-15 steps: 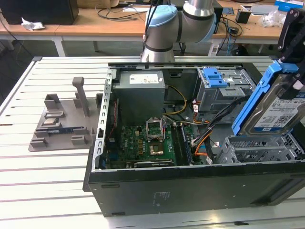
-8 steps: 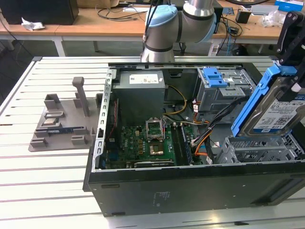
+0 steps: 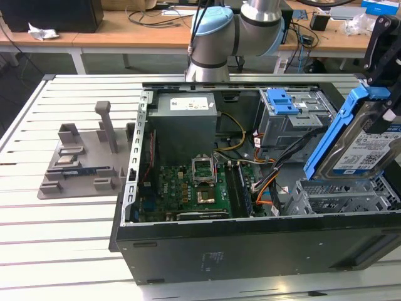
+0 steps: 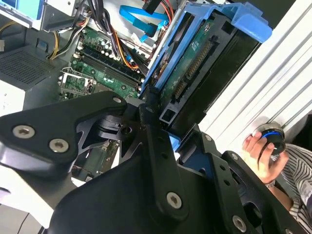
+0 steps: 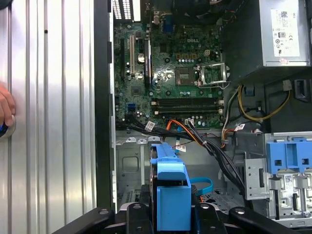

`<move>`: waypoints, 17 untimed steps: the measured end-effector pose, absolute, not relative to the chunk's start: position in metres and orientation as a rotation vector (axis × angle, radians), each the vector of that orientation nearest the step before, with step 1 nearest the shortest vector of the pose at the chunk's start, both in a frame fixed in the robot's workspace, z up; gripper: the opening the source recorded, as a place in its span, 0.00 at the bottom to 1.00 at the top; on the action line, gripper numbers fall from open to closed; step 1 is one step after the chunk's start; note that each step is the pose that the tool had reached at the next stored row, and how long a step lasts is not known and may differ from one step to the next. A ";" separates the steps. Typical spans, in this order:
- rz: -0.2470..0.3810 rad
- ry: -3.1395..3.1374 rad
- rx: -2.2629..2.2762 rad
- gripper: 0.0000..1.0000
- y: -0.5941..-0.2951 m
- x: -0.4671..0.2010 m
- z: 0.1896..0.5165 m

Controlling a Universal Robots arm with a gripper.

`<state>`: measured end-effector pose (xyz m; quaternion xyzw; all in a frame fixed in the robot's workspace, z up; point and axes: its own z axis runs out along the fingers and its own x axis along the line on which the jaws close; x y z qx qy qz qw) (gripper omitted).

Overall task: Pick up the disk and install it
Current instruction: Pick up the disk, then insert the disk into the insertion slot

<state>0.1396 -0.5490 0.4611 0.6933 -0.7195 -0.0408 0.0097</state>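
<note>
Clamped shut, the gripper point(image 3: 381, 83) at the upper right of the exterior view has its black fingers closed on the top end of the disk point(image 3: 365, 149), pinching it across the blue side rails. The disk hangs tilted at the right edge of the frame with its white-and-blue label facing the camera. Its lower end shows just above the grey drive bay point(image 3: 338, 199); whether it touches the bay I cannot tell. That bay sits in the right corner of the open computer case point(image 3: 219, 254), with the green motherboard point(image 3: 188, 188) in mid-frame and the grey power-supply box point(image 3: 185, 122) above it. Left of the case, a grey fixture tray point(image 3: 81, 164) lies on the slatted table point(image 3: 62, 241). In the second wrist view, a person's hand point(image 4: 257, 152) rests on the slats beside the case.
</note>
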 end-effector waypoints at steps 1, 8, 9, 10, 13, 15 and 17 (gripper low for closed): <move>-0.127 -2.246 2.165 0.36 -0.549 0.140 0.461; -0.132 -2.248 2.166 0.36 -0.549 0.140 0.456; -0.132 -2.248 2.167 0.36 -0.549 0.140 0.453; -0.132 -2.247 2.167 0.36 -0.549 0.140 0.451; -0.132 -2.246 2.167 0.36 -0.551 0.140 0.447; -0.132 -2.246 2.168 0.36 -0.555 0.140 0.446; -0.132 -2.246 2.167 0.36 -0.555 0.140 0.442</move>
